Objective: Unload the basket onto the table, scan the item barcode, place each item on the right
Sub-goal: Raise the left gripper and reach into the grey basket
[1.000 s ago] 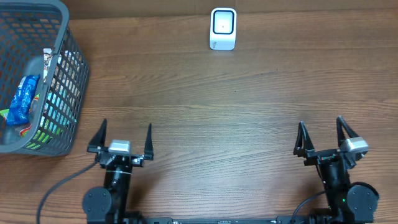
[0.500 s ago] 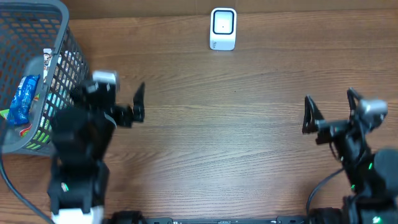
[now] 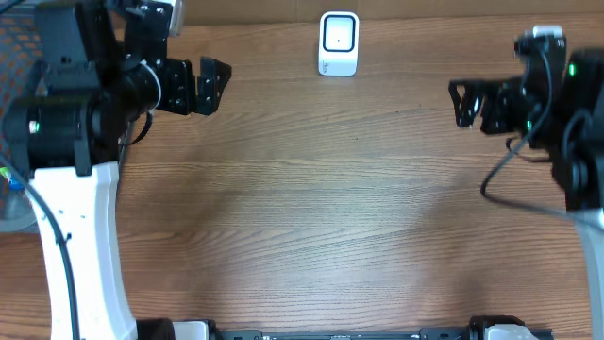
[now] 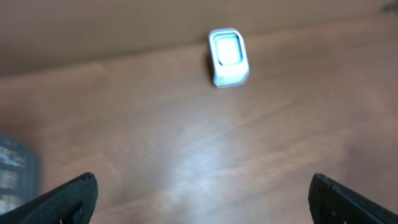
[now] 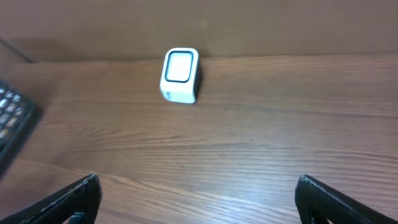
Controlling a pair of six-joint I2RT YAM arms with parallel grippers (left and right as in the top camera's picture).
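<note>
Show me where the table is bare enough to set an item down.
The wide table stretch in front of the scanner, between the left hand and right hand, is bare. It is crowded only at the far left, around the basket.

A mock shop checkout on a robot bench: a white scanner [image 3: 339, 42] stands on the wood table [image 3: 330, 208] ahead, midway between the two claws, a wire basket [image 5: 11, 118] to its left.

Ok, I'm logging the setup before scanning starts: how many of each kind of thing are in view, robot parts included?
Scanner: 1
Basket: 1
End effectors: 2 (left end effector, right end effector, both open)
Total: 4
</note>
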